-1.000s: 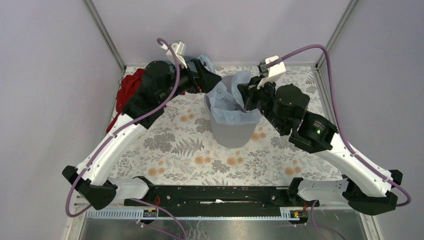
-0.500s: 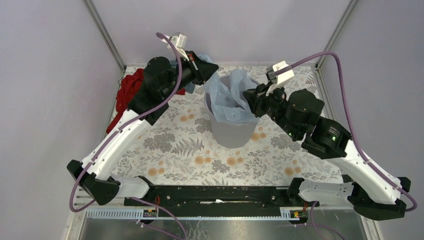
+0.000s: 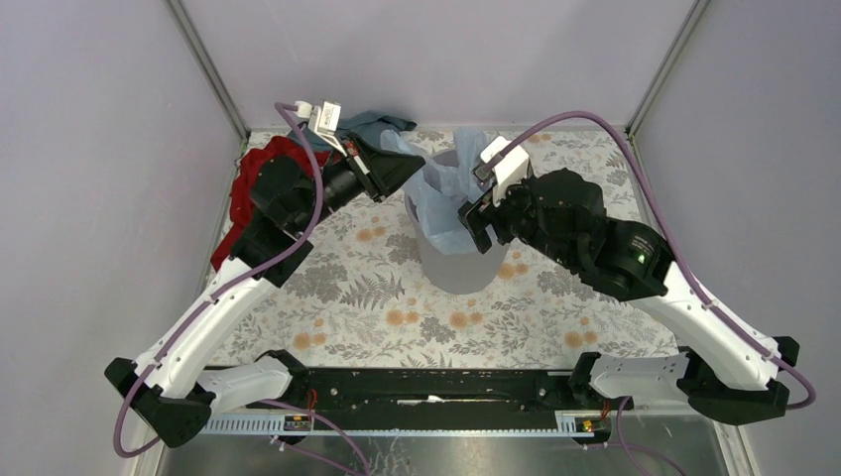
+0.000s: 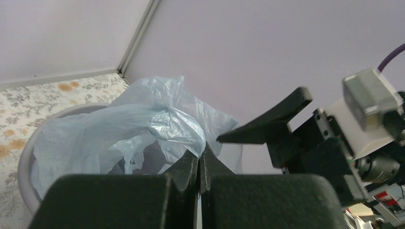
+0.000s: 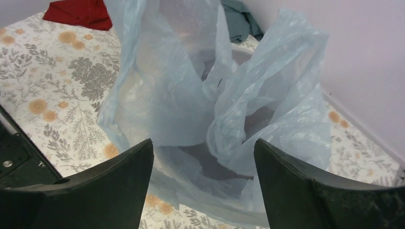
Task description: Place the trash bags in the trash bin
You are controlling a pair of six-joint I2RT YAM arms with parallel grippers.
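The light grey trash bin (image 3: pixel 456 260) stands mid-table, and the pale blue trash bag (image 3: pixel 448 188) is bunched in its mouth and spills over the rim. My left gripper (image 3: pixel 415 165) is at the bin's far-left rim, shut on an upper edge of the bag (image 4: pixel 143 124). Its fingertips (image 4: pixel 199 157) pinch the film. My right gripper (image 3: pixel 474 214) hovers at the bin's right rim, open. In the right wrist view the right gripper (image 5: pixel 203 145) has the crumpled bag (image 5: pixel 181 95) lying below and beyond its fingers, and nothing is held between them.
A red cloth (image 3: pixel 260 177) lies at the table's left edge. A teal-grey cloth (image 3: pixel 372 123) sits behind the left wrist near the back wall. Enclosure walls and corner posts surround the floral table (image 3: pixel 377 297).
The left gripper closed on the bag's edge and rose a little. The right gripper let go of the bag, opened wide and moved down a little at the bin's rim.
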